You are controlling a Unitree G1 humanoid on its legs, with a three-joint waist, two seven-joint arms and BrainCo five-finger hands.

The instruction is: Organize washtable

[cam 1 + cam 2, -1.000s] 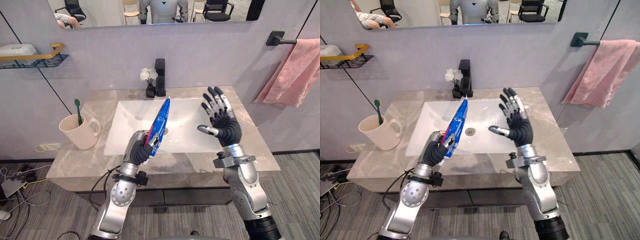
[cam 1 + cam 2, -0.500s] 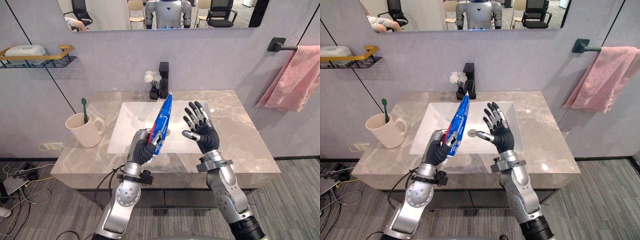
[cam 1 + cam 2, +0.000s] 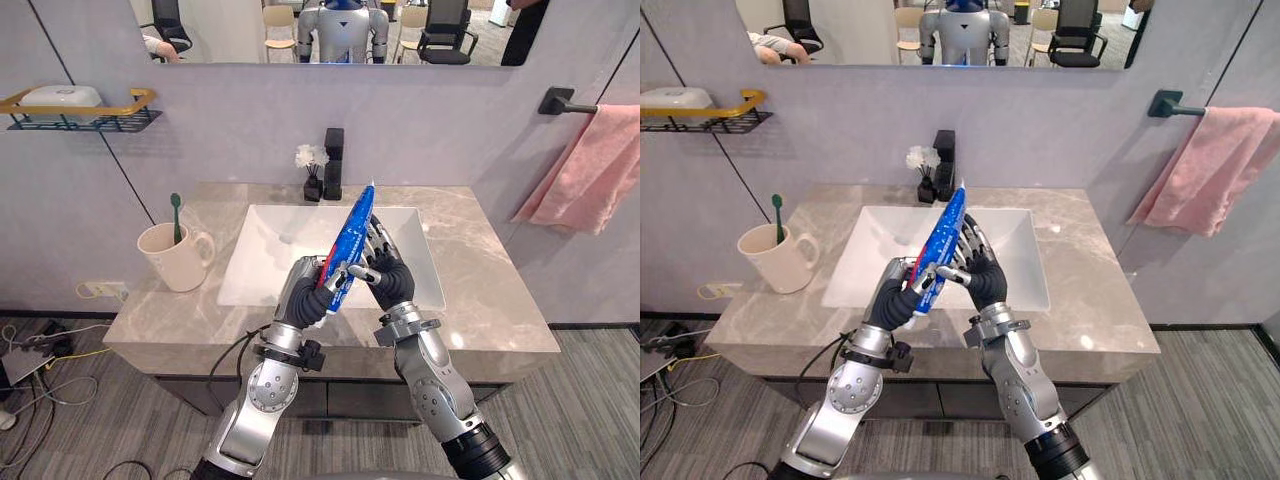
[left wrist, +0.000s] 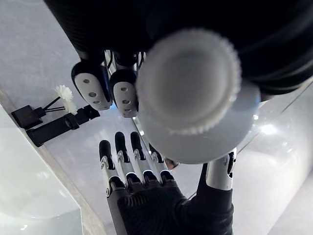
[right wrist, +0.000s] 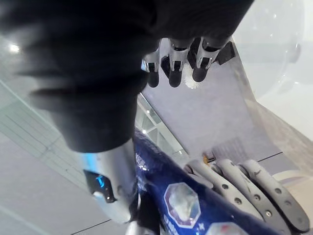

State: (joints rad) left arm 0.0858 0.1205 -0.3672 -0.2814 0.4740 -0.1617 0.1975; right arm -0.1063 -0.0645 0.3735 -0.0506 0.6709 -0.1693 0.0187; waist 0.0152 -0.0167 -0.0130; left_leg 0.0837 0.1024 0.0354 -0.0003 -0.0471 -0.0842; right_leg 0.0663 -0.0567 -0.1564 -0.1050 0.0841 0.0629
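We see a shiny blue plastic toothpaste tube (image 3: pixel 352 232) with a ridged white cap (image 4: pixel 188 81), a smooth stone table (image 3: pixel 480 300), a glossy white sink (image 3: pixel 275 250) and a soft pink cloth towel (image 3: pixel 590 165).

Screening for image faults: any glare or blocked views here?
Left wrist view: the toothpaste tube's cap looms close and hides much, a glint beside it. Right wrist view: the right hand's dark cover blocks much. Eye views: evenly lit, the left hand holding the tube plainly seen.
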